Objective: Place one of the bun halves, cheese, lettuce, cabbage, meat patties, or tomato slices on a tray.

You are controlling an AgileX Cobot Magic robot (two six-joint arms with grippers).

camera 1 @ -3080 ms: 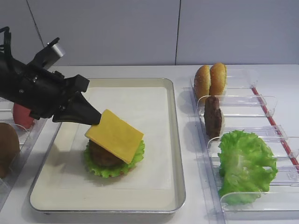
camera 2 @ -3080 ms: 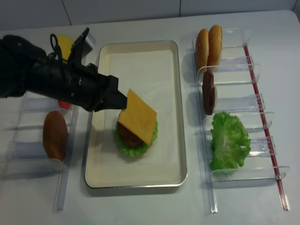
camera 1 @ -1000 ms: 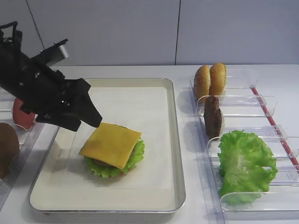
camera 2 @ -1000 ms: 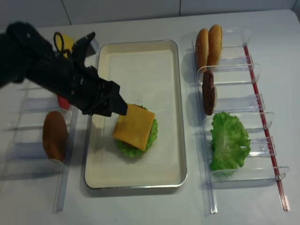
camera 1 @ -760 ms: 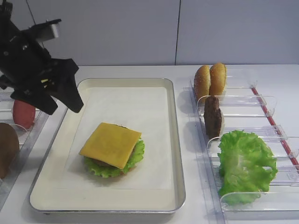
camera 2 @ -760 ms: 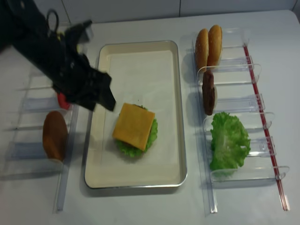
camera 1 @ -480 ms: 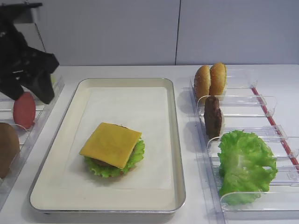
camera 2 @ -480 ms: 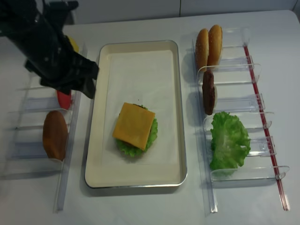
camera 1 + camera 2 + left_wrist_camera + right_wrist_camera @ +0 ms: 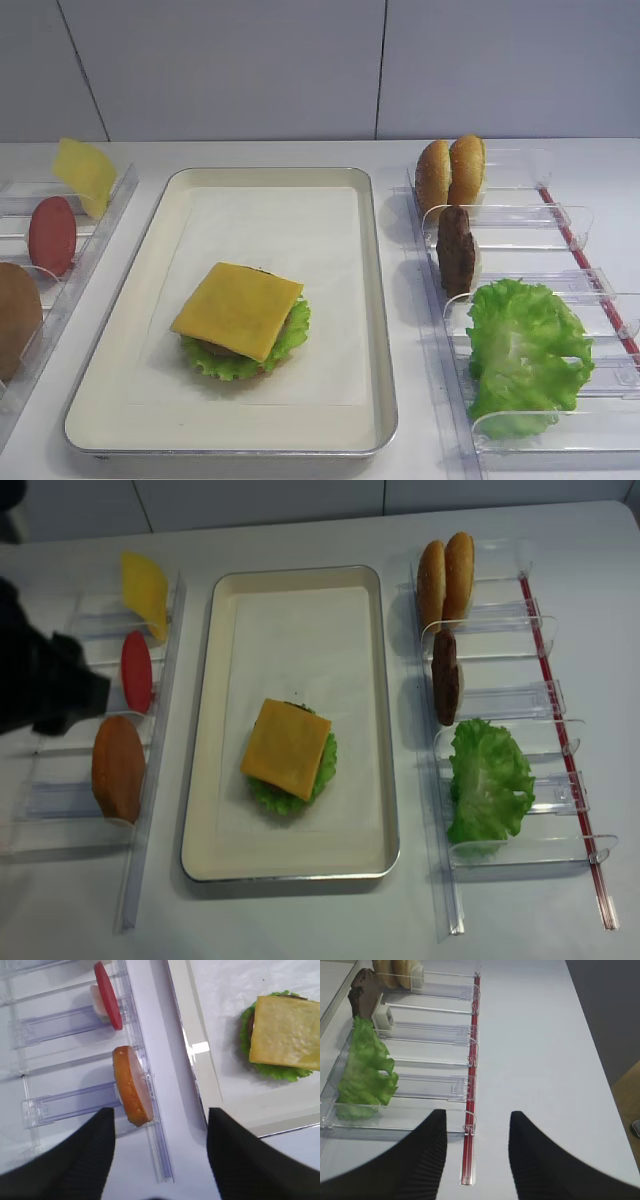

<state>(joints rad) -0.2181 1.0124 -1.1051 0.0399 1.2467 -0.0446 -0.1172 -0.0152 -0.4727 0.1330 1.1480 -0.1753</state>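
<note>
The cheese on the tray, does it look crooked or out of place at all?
Slightly. The cheese lies turned and shifted left on the stack, so its near-left corner overhangs the lettuce, which shows mainly on the right. It lies flat, though, well inside the tray. Nothing is spilled or damaged.

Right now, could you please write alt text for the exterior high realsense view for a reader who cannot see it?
A cream tray holds a stack with an orange cheese slice lying flat over lettuce. Clear bins to the right hold two bun halves, a meat patty and more lettuce. Bins to the left hold a paler yellow slice, a tomato slice and a bun.
</note>
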